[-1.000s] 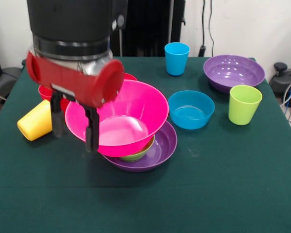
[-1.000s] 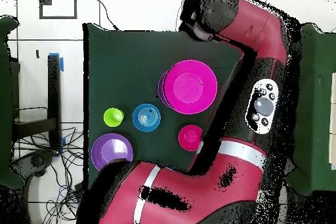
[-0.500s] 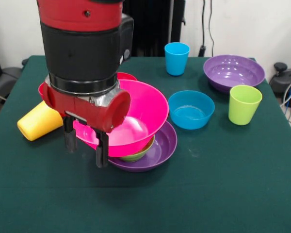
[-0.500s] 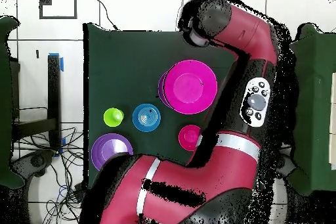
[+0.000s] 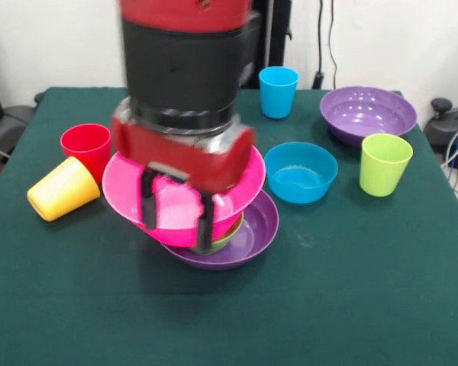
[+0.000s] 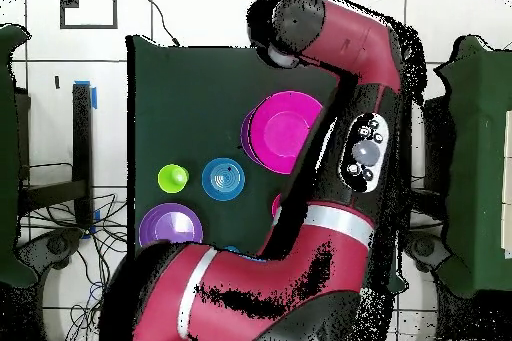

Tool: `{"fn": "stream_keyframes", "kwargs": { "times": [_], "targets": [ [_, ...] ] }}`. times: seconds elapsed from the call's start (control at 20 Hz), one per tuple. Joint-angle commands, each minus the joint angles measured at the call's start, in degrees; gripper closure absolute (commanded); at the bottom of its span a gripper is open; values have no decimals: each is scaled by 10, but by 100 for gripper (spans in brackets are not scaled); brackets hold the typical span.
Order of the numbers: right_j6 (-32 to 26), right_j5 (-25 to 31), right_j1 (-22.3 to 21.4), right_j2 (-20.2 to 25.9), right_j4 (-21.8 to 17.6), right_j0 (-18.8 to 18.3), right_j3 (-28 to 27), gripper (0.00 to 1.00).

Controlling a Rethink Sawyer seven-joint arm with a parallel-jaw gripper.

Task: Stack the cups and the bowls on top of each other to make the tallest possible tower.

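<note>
The tower is a large pink bowl tilted on a small green bowl, inside a wide purple bowl. My gripper hangs open at the pink bowl's near rim. Its two black fingers are spread in front of the bowl and hold nothing. A red cup stands upright at the left. The yellow cup lies on its side beside it. From overhead the pink bowl shows partly under the arm.
To the right stand a blue bowl, a lime green cup, a second purple bowl and a blue cup. Overhead shows the blue bowl, lime cup and purple bowl.
The arm has swung right in the front view, from beside the yellow cup to in front of the pink bowl. The red cup is now uncovered. No cup or bowl has moved.
</note>
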Motion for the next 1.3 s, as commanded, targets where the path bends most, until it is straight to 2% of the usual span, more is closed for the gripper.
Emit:
{"fn": "stream_keyframes", "kwargs": {
  "times": [0.05, 0.35, 0.5, 0.65, 0.75, 0.85, 0.9, 1.0, 1.25, 1.3],
  "targets": [
    [125, 138, -41, -3, -9, 50, -14, 0],
    [184, 228, -12, -39, 12, 66, -105, 0],
    [208, 246, 1, -50, 23, 73, -132, 0],
    [221, 249, 5, -53, 31, 81, -137, 0],
    [218, 224, -15, -46, 29, 90, -95, 0],
    [206, 190, -54, -35, 24, 102, -19, 0],
    [198, 148, -87, -29, 21, 112, 47, 0],
    [188, 113, -130, -27, 16, 129, 126, 0],
    [177, 27, -200, -27, 16, 169, 283, 0],
    [171, -9, -214, -22, 18, 175, 327, 0]
  ]
}}
